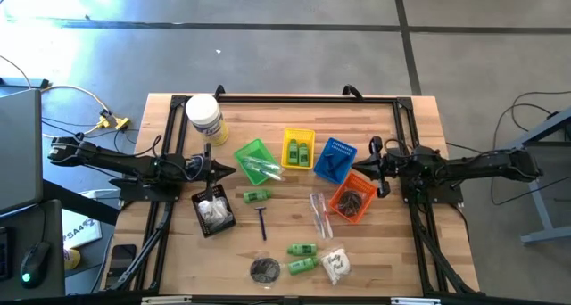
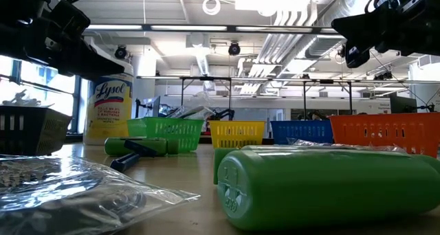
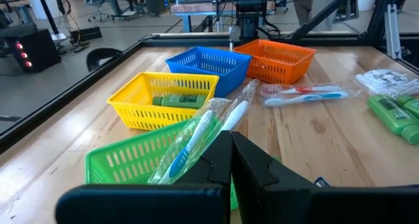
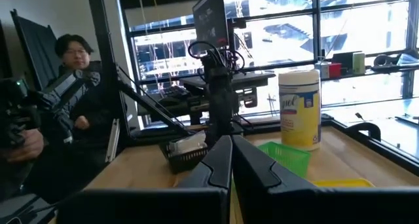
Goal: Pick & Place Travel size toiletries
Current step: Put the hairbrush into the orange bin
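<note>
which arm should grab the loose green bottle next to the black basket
Left. Its shut left gripper hovers just above the black basket and that green bottle; the right gripper sits across the table.

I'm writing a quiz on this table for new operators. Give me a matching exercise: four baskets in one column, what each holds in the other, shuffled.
Baskets:
1. green basket
2. yellow basket
3. black basket
4. orange basket

Contents:
A. white sachets
B. wrapped toothbrushes
C. dark round pouch
D. two green bottles

Pairs: 1-B, 2-D, 3-A, 4-C
</note>
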Controlling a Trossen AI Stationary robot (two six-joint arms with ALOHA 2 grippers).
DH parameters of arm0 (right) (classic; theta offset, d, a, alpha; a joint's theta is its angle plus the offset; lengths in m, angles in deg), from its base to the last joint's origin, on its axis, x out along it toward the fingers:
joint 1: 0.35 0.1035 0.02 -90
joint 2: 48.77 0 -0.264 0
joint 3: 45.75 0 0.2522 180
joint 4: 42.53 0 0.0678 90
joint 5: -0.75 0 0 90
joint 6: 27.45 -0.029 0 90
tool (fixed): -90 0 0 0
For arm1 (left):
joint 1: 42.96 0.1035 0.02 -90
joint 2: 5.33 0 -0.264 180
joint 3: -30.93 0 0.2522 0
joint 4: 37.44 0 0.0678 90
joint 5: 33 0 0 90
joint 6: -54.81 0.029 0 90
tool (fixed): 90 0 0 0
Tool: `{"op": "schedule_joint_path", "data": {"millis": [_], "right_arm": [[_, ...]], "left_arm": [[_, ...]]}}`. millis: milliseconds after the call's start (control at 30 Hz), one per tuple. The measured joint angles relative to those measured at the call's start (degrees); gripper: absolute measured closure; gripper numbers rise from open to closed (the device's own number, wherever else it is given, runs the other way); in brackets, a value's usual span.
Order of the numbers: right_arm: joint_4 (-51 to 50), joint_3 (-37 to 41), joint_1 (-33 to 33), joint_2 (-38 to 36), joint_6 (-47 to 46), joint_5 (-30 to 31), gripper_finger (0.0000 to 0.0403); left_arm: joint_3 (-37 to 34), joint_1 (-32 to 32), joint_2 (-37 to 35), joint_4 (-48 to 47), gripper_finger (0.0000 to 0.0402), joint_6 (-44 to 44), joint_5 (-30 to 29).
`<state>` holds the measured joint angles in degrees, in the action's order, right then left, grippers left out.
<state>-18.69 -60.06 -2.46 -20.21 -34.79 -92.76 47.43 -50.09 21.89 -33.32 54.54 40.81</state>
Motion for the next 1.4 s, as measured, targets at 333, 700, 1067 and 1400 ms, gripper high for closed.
{"op": "schedule_joint_path", "data": {"millis": [333, 700, 1067, 1400], "right_arm": [[0.89, 0.04, 0.00, 2.92, -0.11, 0.58, 0.0399], [0.83, 0.07, 0.35, 4.51, -3.42, 2.10, 0.0399], [-7.63, -8.93, 13.27, 9.32, -1.62, 6.11, 0.0399], [-11.21, -15.05, 23.60, 19.37, 1.59, 18.95, 0.0399]], "left_arm": [[0.00, 0.00, 0.00, 0.02, 0.0402, -0.20, 0.00], [0.00, 0.00, 0.00, 2.27, 0.0402, -0.47, 0.02], [0.00, 0.00, 0.02, 2.06, 0.0402, -1.73, 0.02], [0.00, 0.00, 0.02, 2.05, 0.0402, -3.23, 0.02]]}}
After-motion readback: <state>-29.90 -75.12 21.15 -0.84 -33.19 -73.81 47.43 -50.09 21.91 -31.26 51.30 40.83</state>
